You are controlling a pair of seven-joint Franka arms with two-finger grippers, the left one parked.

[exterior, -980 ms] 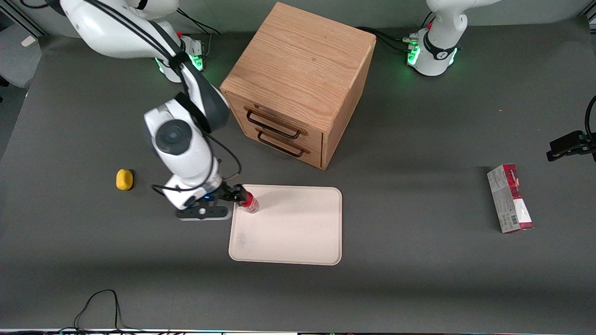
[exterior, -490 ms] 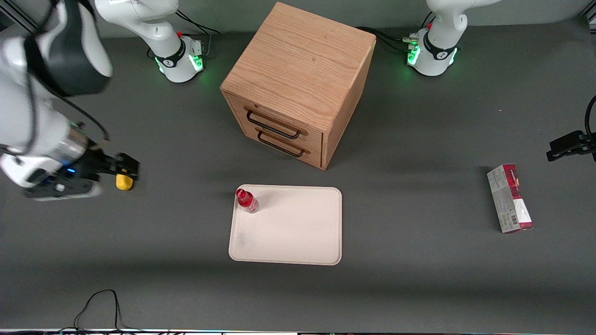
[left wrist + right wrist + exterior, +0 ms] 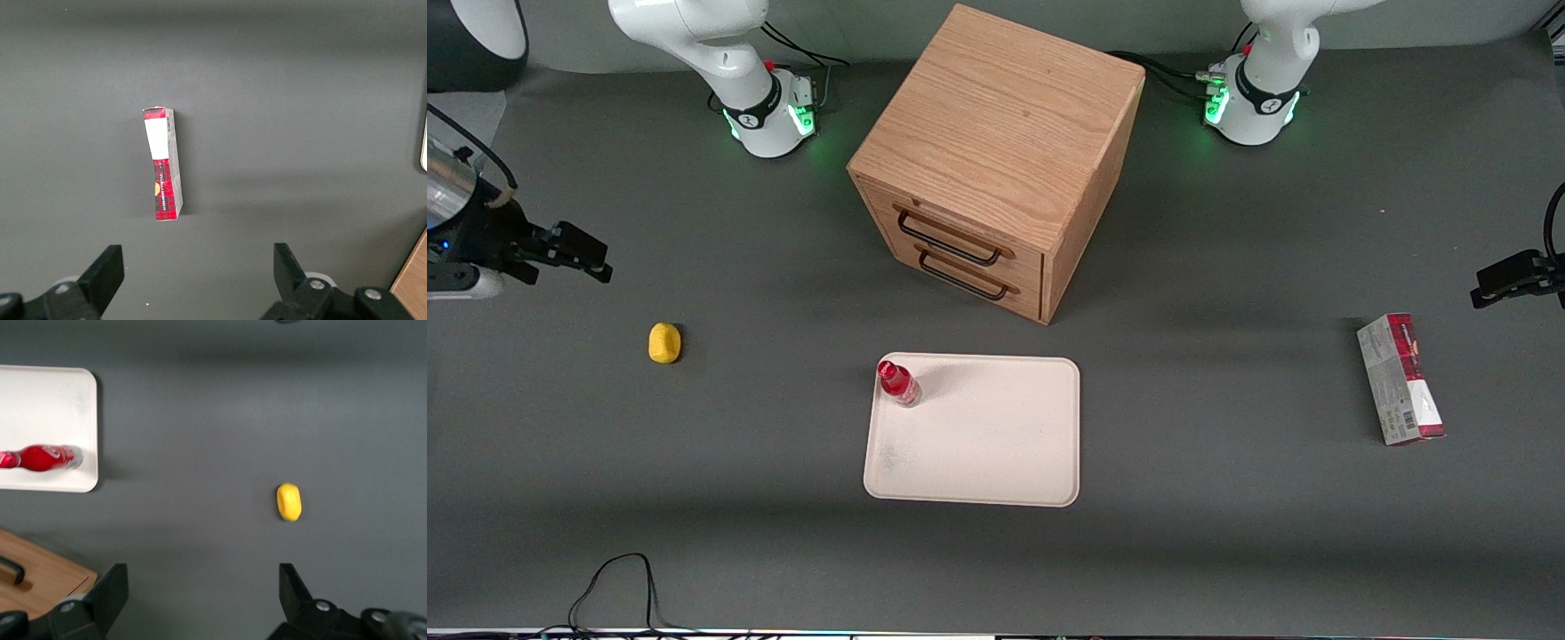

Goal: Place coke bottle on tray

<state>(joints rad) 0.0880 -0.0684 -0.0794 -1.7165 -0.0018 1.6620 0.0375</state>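
The coke bottle (image 3: 897, 382), small with a red cap and red label, stands upright on the cream tray (image 3: 996, 444), in the tray corner nearest the working arm and the cabinet. It also shows in the right wrist view (image 3: 41, 458), on the tray (image 3: 47, 407). My right gripper (image 3: 585, 255) is open and empty, raised well above the table at the working arm's end, far from the tray. In the right wrist view the gripper (image 3: 203, 587) has its fingers (image 3: 112, 590) wide apart over bare table.
An oak two-drawer cabinet (image 3: 996, 160) stands farther from the front camera than the tray. A small yellow lump (image 3: 663, 343) lies toward the working arm's end. A red-and-grey carton (image 3: 1400, 380) lies toward the parked arm's end.
The gripper let go of the bottle on the tray, then rose and withdrew to the working arm's end of the table. The bottle stays upright where it was left.
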